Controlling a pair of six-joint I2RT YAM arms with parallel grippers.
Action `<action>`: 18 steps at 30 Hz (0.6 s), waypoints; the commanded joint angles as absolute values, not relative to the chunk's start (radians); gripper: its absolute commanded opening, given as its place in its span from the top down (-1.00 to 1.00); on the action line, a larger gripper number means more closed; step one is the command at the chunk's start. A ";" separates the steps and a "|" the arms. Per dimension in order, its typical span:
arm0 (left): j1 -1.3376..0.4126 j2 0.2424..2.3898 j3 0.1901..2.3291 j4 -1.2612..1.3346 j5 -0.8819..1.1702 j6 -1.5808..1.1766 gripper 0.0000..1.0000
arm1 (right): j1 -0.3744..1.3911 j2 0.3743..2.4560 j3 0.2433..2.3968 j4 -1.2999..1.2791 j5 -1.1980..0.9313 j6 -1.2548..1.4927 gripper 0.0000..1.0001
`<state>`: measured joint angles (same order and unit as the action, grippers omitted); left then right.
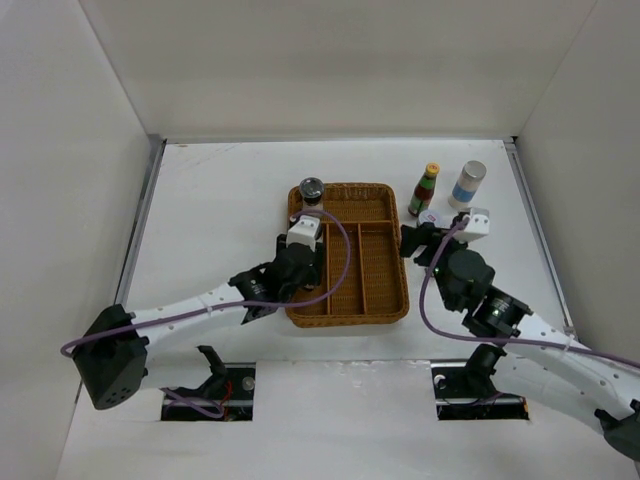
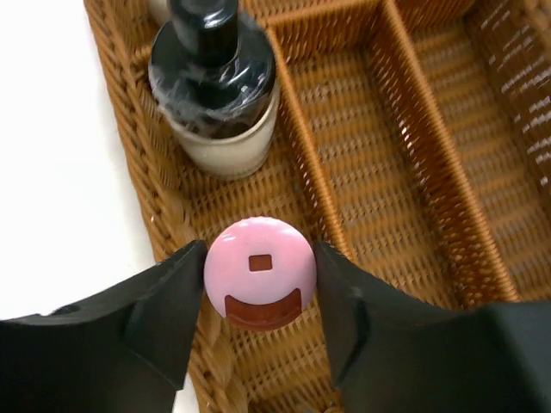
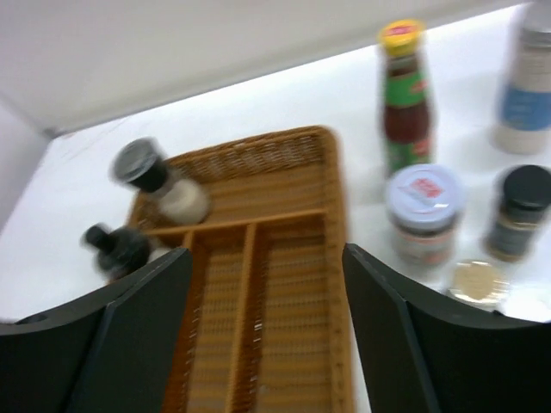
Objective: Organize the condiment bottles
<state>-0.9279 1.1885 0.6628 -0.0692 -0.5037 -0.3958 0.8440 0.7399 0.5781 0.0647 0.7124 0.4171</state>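
In the left wrist view my left gripper [image 2: 261,288] is opening around a pink-capped bottle [image 2: 258,249], over the left compartment of the wicker tray [image 2: 405,172]. Just beyond it a black-capped bottle [image 2: 215,82] stands in the tray. My right gripper [image 3: 267,323] is open and empty above the tray's right side [image 3: 284,284]. To the right of the tray stand a yellow-capped sauce bottle [image 3: 405,86], a blue-labelled white bottle [image 3: 525,103], a pale-lidded jar [image 3: 422,211], a black-capped jar [image 3: 521,211] and a tan cap [image 3: 476,282].
The tray [image 1: 380,270] lies mid-table with its long right compartments bare. A dark-capped bottle [image 1: 311,190] stands in its far left corner. White walls enclose the table on three sides. Both arms reach in from the near edge, one either side of the tray.
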 commanded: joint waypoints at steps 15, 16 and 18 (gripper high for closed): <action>-0.823 0.812 0.533 0.342 -0.517 -0.367 -0.74 | 0.630 0.879 0.672 -0.264 0.878 0.497 -0.53; -0.814 0.789 0.514 0.366 -0.523 -0.371 -0.74 | 0.621 0.891 0.673 -0.265 0.871 0.502 -0.52; -0.788 0.741 0.465 0.419 -0.544 -0.383 -0.74 | 0.602 0.903 0.664 -0.255 0.858 0.512 -0.51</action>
